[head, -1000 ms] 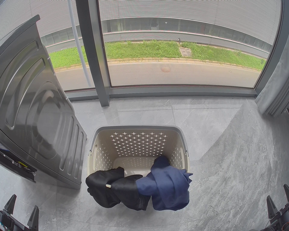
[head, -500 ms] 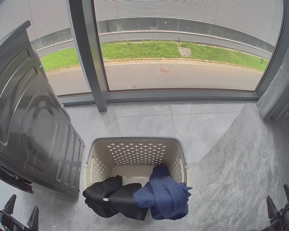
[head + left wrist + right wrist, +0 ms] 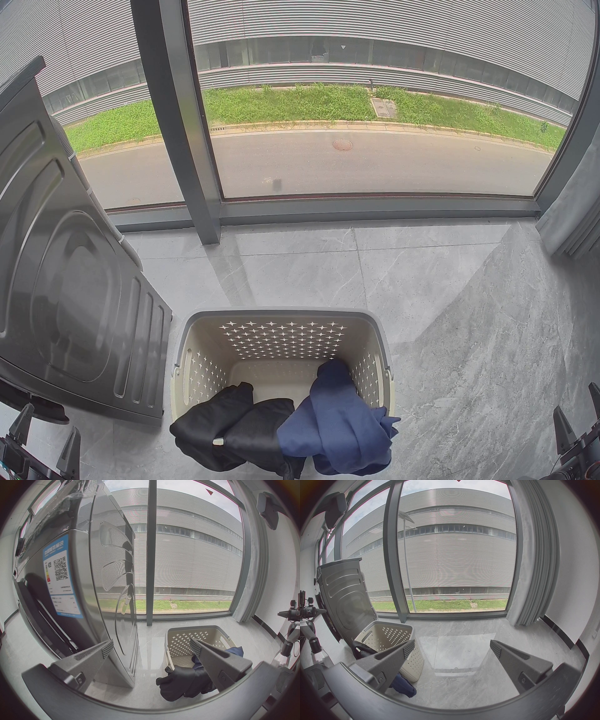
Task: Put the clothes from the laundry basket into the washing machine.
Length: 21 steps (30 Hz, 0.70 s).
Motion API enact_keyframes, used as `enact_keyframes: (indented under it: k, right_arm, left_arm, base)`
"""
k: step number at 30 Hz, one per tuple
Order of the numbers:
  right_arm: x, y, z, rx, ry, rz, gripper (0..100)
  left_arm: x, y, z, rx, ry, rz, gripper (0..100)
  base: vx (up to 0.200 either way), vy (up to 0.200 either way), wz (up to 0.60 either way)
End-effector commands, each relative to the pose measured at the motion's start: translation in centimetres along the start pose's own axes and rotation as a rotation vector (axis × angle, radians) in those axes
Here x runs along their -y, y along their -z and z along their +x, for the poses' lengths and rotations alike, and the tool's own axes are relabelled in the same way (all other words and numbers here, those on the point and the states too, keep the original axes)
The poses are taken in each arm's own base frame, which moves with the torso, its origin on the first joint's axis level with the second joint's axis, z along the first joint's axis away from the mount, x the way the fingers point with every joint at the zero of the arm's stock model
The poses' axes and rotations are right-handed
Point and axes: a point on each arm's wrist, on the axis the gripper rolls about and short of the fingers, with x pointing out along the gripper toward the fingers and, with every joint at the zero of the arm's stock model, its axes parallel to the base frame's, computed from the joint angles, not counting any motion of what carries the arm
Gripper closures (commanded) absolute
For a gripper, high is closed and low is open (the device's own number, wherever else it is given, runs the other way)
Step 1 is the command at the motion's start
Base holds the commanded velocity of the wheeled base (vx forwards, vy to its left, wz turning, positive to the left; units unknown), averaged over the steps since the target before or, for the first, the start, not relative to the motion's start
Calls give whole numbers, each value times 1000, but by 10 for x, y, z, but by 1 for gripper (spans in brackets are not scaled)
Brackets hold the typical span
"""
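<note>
A beige laundry basket (image 3: 275, 312) stands on the floor in front of me. A black garment (image 3: 231, 428) and a blue garment (image 3: 340, 425) hang over its near rim. The grey washing machine (image 3: 69, 300) stands to the basket's left, its side panel facing me. My left gripper (image 3: 49, 422) is open and empty, low at the near left. My right gripper (image 3: 576, 403) is open and empty at the near right. Past the left gripper (image 3: 151, 643) I see the basket (image 3: 200, 630) and the black garment (image 3: 178, 683). Past the right gripper (image 3: 452, 644) I see the basket (image 3: 384, 633) and the blue garment (image 3: 403, 687).
A tall window with a dark upright post (image 3: 181, 125) closes the far side. A grey curtain (image 3: 575, 212) hangs at the far right. Bare grey tile floor (image 3: 469, 312) lies to the right of the basket and behind it.
The whole head view has shifted: the basket and washing machine sit lower and nearer in it, so the camera has moved forward. Both grippers keep their places, open. The clothes lie as before.
</note>
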Motion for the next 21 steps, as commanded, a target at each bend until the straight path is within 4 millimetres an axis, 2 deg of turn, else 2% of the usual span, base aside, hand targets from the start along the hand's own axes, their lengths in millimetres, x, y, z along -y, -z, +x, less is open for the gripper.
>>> enact_keyframes:
  k: [1,2,8,17,21]
  right_arm:
    - [0,5,1,-10,0,0,0]
    - [0,5,1,-10,0,0,0]
    - [0,5,1,-12,0,0,0]
    - [0,5,1,-10,0,0,0]
    - [0,5,1,-10,0,0,0]
  left_arm:
    - [0,4,0,-3,0,0,0]
    - [0,4,0,-4,0,0,0]
    - [0,4,0,-3,-1,0,0]
    - [0,4,0,-3,-1,0,0]
    - [0,4,0,-3,-1,0,0]
  base:
    - [0,0,0]
    - [0,0,0]
    - [200,0,0]
    - [0,0,0]
    - [200,0,0]
